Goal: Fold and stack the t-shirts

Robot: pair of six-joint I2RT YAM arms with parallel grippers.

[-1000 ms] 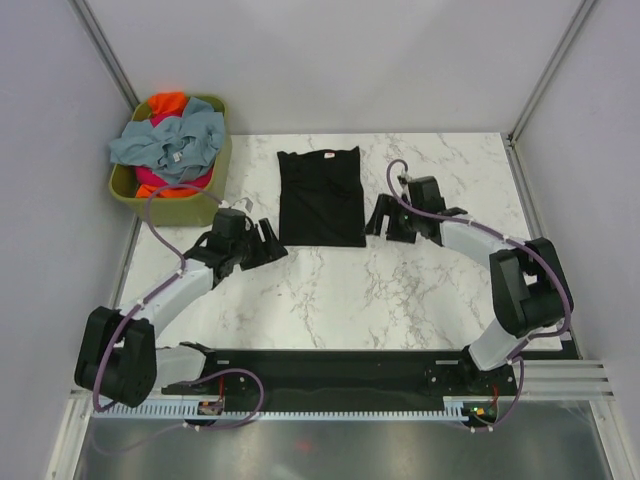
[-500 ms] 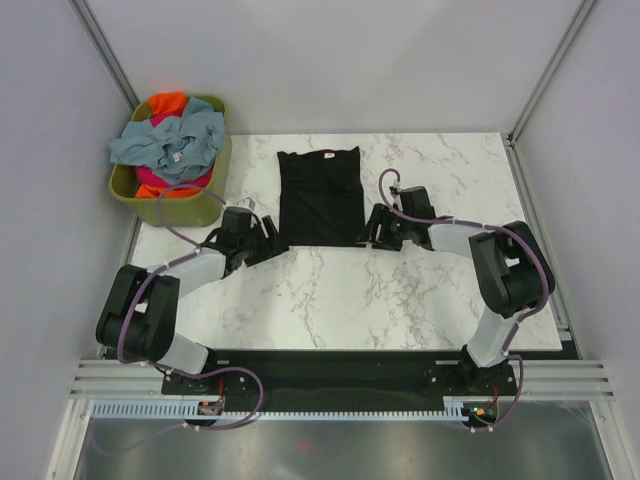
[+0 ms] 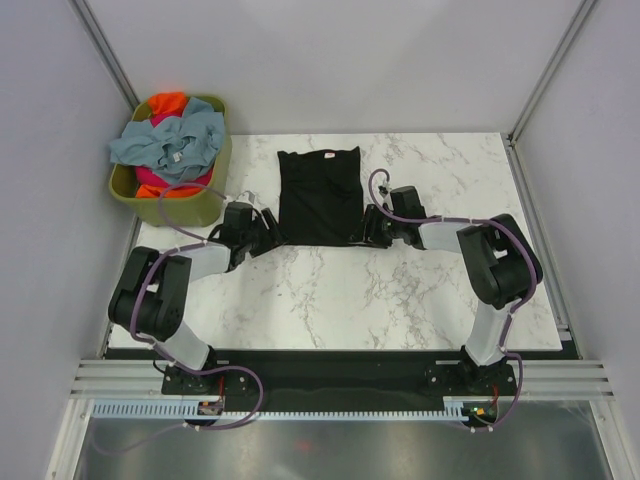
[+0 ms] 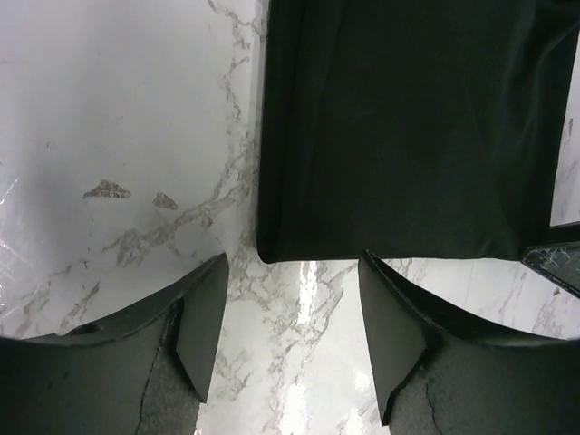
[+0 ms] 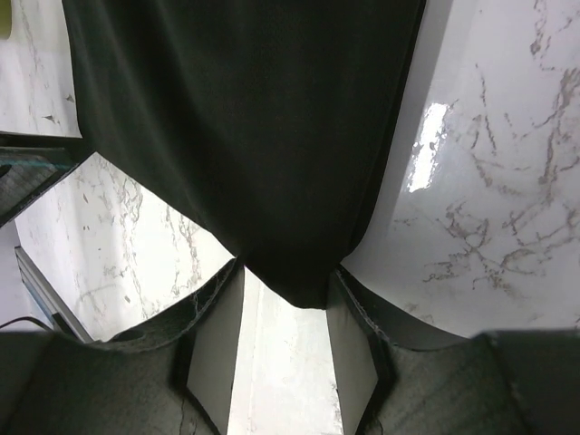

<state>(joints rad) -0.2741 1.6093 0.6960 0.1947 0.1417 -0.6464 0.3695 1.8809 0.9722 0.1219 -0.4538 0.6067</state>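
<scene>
**Both grippers stood at the near hem of the black shirt**

The black shirt [image 3: 320,195] lay flat on the table [image 3: 330,300], folded to a compact rectangle; its long axis ran straight away from both grippers, collar and white tag at the far end, hem at the near end. The left gripper [image 3: 266,232] sat just short of the near left corner, fingers spread and empty; in its wrist view the corner lay directly ahead of the gap, not yet between the fingers. The right gripper [image 3: 368,228] was also spread, gripping nothing; the near right corner already lay between its fingers, so it was the nearer of the two to a hold. The likely next move was a pinch on both corners and a carry forward along the long axis toward the collar; the left needed to advance a little first. The other shirts [image 3: 170,140] lay heaped in the basket [image 3: 220,175], well off to the left gripper's outer side.
</scene>
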